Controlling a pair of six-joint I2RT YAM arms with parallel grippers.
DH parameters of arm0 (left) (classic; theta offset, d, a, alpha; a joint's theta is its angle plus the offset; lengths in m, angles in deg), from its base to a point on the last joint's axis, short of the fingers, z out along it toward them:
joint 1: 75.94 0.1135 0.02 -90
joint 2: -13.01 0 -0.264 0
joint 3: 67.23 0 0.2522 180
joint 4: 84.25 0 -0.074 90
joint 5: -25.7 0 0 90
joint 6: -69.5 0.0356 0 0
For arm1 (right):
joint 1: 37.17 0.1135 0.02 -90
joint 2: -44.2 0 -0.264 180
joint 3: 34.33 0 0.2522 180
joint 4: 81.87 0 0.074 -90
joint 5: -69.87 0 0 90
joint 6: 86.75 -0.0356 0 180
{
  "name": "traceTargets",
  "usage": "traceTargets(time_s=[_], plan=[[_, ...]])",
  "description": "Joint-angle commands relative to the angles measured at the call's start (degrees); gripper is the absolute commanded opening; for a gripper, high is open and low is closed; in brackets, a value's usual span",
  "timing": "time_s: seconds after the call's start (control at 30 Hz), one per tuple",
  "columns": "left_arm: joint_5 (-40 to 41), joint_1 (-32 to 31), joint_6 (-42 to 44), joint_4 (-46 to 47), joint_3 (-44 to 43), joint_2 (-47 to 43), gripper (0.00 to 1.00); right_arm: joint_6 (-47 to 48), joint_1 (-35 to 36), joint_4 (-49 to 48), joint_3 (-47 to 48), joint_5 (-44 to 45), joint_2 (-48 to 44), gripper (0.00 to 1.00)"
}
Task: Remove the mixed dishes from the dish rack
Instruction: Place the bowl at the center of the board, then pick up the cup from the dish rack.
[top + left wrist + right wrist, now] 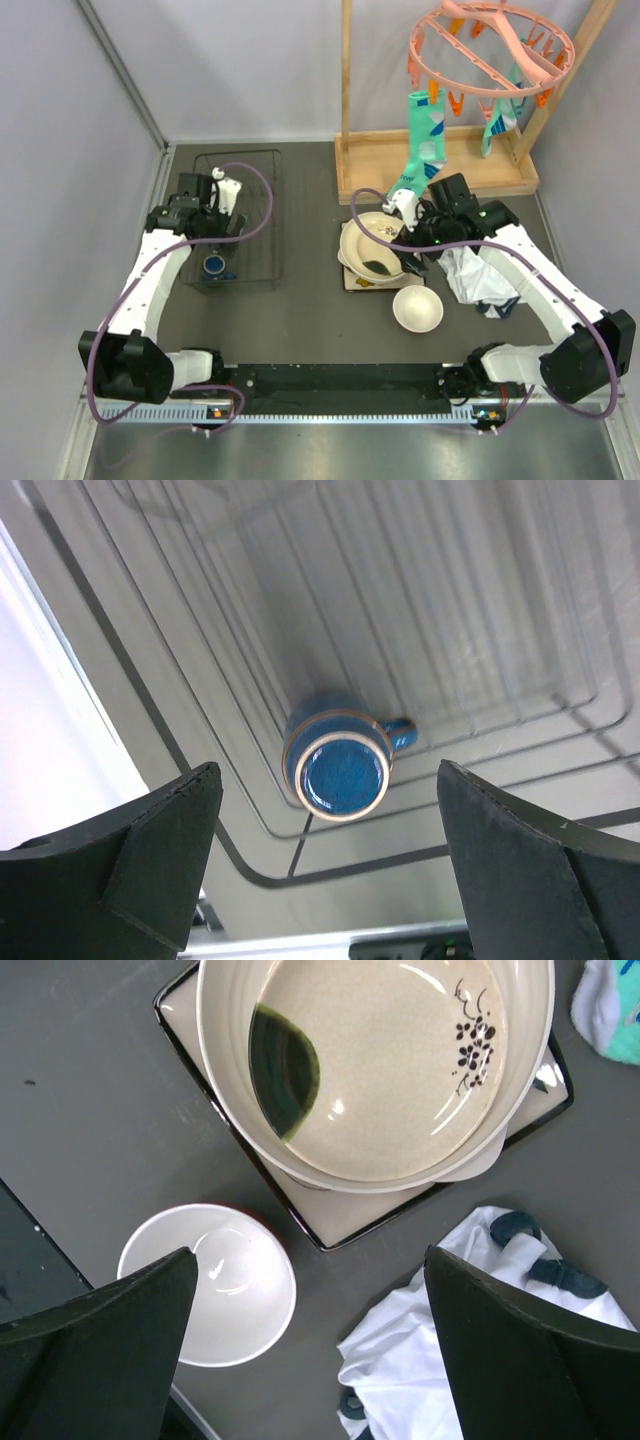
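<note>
**In the rack's lower corner, a mug sat hemmed in by wire**

In the left-wrist frame the mug (338, 765) lay at centre, inside the rack (255, 180) and close to its corner wires. The left hand (326, 780) hung above it, spread wide and holding nothing.

The mug's long axis ran nearly straight at the camera, leaning a little toward the upper left. One ringed round end faced the lens; whether it was mouth or base could not be told. The handle pointed to the frame's right.

A straight descent might have driven a finger onto the corner wires, or onto the handle, which lay on the right finger's side. The likely result was a tipped mug or a dragged rack. A glazed round wall could also have slipped under an off-centre pinch.

At the right of the top view, the right hand (308, 1255) gaped empty over the bowl (380, 1060) stacked on the plate (340, 1225). A careless sweep could have nudged that stack.
</note>
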Motion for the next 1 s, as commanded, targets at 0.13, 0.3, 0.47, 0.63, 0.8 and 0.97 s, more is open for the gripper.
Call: traceTargets(time_s=[0.13, 0.3, 0.47, 0.63, 0.8, 0.97], plan=[[2.33, 1.54, 3.77, -1.71, 4.48, 0.28, 0.96, -3.32, -0.41, -5.94, -3.13, -3.48, -4.72, 0.95], [2.5, 1.63, 3.94, -0.66, 6.68, 2.47, 0.98, -3.85, -0.41, -6.82, -4.97, -4.36, -5.08, 0.95], [3.73, 1.72, 3.86, -1.71, 6.59, 6.86, 0.99, -3.85, -0.49, -7.09, -5.85, -4.62, -5.16, 0.95], [4.17, 1.89, 4.65, 0.92, 7.74, 7.49, 0.99, -3.85, -0.49, -7.26, -6.47, -4.97, -5.34, 0.95], [4.53, 2.15, 5.09, 1.89, 8.0, 9.15, 0.99, -4.02, -0.41, -7.52, -6.82, -4.98, -5.25, 0.95], [4.88, 2.42, 5.44, 3.3, 8.44, 10.3, 0.99, -4.2, -0.41, -7.53, -7.08, -5.59, -5.25, 0.95]])
